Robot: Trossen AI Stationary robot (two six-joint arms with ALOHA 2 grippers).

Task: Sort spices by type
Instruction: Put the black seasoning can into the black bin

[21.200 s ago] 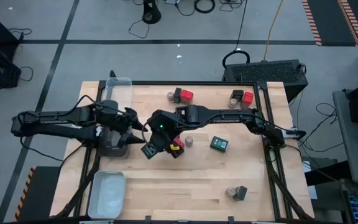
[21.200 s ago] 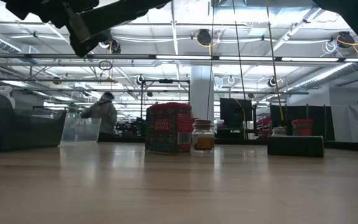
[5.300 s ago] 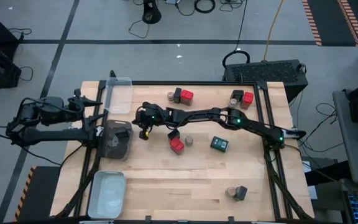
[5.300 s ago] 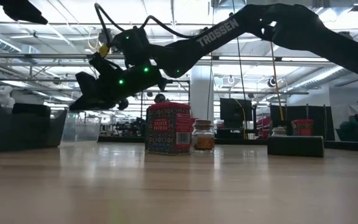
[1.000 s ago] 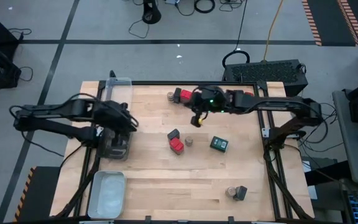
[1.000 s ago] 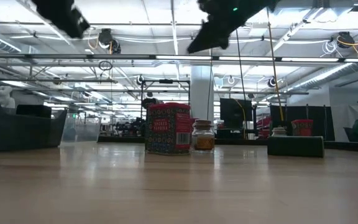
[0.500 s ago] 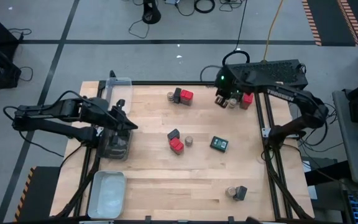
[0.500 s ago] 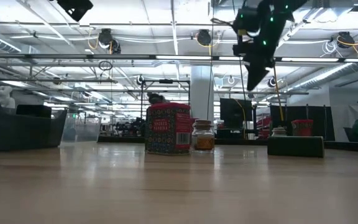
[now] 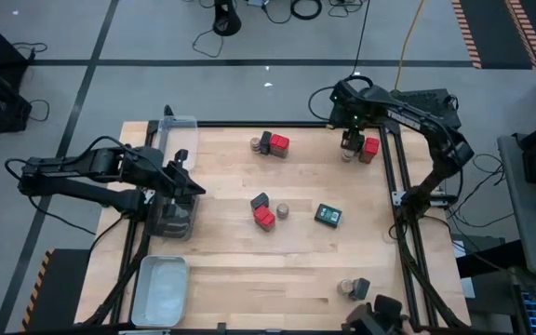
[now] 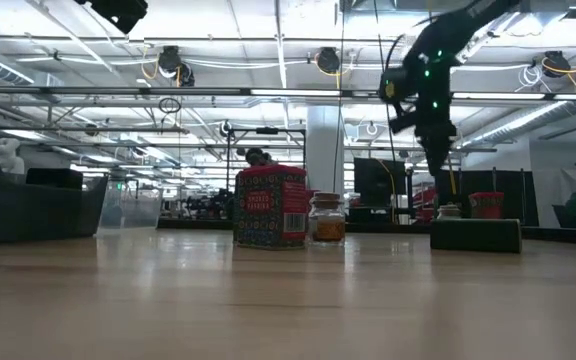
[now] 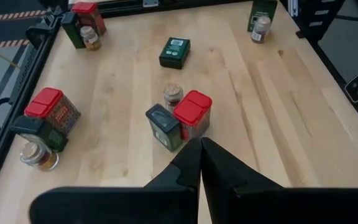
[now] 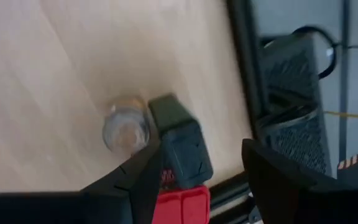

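High view: my right pincer (image 9: 351, 140) hovers over the far right corner group.
Right pincer: fingers spread, holding nothing.
Corner group: dark tin (image 12: 180, 144), jar (image 12: 125, 129), red tin (image 9: 371, 147), touching.
Left pincer (image 11: 200, 149): closed, empty, over the dark tray (image 9: 177, 221).
Surface (image 9: 249, 270): remaining spices in scattered clusters.

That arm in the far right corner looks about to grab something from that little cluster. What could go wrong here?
The right gripper hangs open over a dark tin that stands tight against a red tin and a round jar. Closing there, a finger might nudge or tip a neighbour. The group also sits close to the table's edge rail, so a knocked jar could roll against it or off. The left gripper waits shut over the dark tray.
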